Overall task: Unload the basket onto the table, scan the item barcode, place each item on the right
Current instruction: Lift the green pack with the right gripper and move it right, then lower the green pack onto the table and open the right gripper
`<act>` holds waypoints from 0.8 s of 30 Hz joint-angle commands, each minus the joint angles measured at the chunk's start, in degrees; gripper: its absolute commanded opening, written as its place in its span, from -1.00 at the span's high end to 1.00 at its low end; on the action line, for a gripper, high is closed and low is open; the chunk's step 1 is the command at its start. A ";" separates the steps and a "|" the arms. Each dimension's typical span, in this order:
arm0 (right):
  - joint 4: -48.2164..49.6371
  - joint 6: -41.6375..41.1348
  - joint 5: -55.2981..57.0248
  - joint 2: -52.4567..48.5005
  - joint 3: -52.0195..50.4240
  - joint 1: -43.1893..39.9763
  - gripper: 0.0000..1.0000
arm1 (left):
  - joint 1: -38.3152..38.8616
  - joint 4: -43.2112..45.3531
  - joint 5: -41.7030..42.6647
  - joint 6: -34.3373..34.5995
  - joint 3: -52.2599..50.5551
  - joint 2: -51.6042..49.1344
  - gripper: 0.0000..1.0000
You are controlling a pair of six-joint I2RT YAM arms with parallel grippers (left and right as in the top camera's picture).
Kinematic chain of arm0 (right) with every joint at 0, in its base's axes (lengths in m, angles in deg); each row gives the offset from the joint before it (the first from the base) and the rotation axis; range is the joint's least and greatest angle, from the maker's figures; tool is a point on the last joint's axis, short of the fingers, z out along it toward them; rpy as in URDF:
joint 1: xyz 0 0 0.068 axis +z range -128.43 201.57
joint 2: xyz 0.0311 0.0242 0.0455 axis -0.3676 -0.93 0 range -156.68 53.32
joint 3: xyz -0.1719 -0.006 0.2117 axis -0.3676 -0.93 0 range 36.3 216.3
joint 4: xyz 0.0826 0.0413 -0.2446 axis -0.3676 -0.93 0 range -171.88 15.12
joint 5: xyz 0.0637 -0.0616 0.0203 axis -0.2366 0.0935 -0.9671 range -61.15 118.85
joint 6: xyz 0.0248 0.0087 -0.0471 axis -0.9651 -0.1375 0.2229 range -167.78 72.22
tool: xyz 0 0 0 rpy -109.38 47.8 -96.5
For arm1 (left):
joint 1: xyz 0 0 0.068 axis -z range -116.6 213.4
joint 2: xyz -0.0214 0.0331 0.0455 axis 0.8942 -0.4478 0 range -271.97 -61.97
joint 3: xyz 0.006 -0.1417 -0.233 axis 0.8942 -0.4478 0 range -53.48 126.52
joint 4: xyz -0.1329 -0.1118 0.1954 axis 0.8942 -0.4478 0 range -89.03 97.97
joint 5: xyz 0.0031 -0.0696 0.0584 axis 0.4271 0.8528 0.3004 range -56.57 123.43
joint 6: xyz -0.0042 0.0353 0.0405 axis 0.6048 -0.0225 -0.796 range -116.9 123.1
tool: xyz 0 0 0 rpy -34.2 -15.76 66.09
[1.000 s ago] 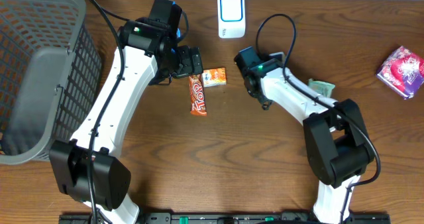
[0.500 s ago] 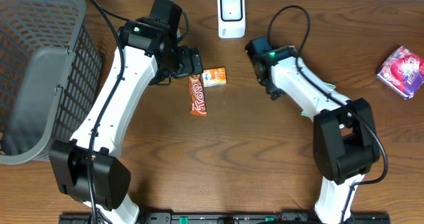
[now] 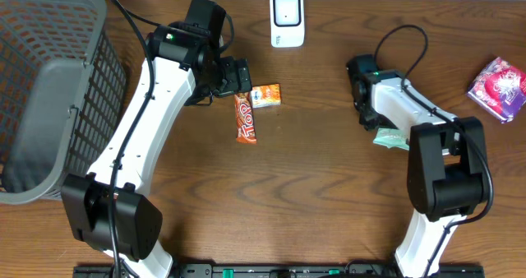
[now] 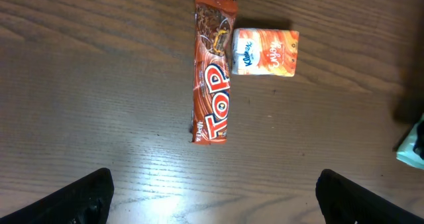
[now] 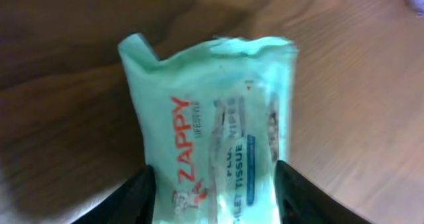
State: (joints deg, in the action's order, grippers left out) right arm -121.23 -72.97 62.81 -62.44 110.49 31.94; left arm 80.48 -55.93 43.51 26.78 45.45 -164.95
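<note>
Wipes packet [image 5: 212, 138] between right fingers [image 5: 132, 201], grip unclear; left fingers [image 4: 83, 197] wide above candy bar [image 4: 211, 78].

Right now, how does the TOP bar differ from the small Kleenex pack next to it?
The TOP bar is long and narrow; the Kleenex pack is short and blocky. The bar is dark red-orange with big letters; the pack is paler orange with a white panel. The bar points away from the camera; the pack lies crosswise by its far end. Both lie flat on the wooden table.
</note>
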 commanded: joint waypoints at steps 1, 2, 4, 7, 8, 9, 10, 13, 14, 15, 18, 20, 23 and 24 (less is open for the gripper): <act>2.19 2.45 -4.55 -0.39 -2.58 -0.76 -0.03 | -0.09 -0.13 -0.72 -0.94 -0.42 -0.44 -0.96; 3.23 2.54 -5.25 -0.39 -3.39 -0.87 -0.01 | -0.09 -0.13 -0.72 -0.94 -0.42 -0.44 -0.96; 5.07 2.54 -6.62 -0.39 -5.09 -0.94 0.18 | -0.09 -0.13 -0.72 -0.94 -0.42 -0.44 -0.96; 5.01 2.54 -9.97 -0.39 -5.81 -0.96 0.66 | -0.09 -0.13 -0.72 -0.94 -0.42 -0.44 -0.96; 4.94 2.54 -12.22 -0.28 -5.55 -0.96 0.69 | -0.09 -0.13 -0.72 -0.94 -0.42 -0.44 -0.96; 4.63 2.56 -14.64 -0.09 -5.05 -0.96 0.73 | -0.09 -0.13 -0.72 -0.94 -0.42 -0.44 -0.96; 4.04 2.56 -17.51 0.07 -4.13 -0.98 0.84 | -0.09 -0.13 -0.72 -0.94 -0.42 -0.44 -0.96; 2.60 4.39 -27.56 0.74 -0.55 -1.36 0.98 | -0.09 -0.13 -0.72 -0.94 -0.42 -0.44 -0.96; 2.43 5.97 -32.15 0.96 0.79 -1.64 0.98 | -0.09 -0.13 -0.72 -0.94 -0.42 -0.44 -0.95; 2.08 7.50 -37.09 1.16 2.21 -1.97 0.99 | -0.09 -0.13 -0.72 -0.94 -0.42 -0.44 -0.96; 0.33 10.05 -51.19 1.44 6.62 -3.23 0.98 | -0.09 -0.13 -0.72 -0.94 -0.42 -0.44 -0.96; 0.07 10.88 -59.98 1.44 8.33 -3.98 0.98 | -0.09 -0.15 -0.72 -0.94 -0.42 -0.44 -0.96; 1.16 11.15 -70.34 1.44 8.59 -4.76 0.98 | -0.09 -0.13 -0.72 -0.94 -0.42 -0.44 -0.96; 1.18 11.17 -73.20 1.44 8.59 -5.05 0.98 | -0.09 -0.13 -0.72 -0.94 -0.42 -0.44 -0.96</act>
State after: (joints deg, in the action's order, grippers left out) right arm -120.00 -63.75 8.17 -60.52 117.99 27.98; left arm 80.48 -55.93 43.54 26.80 45.45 -164.95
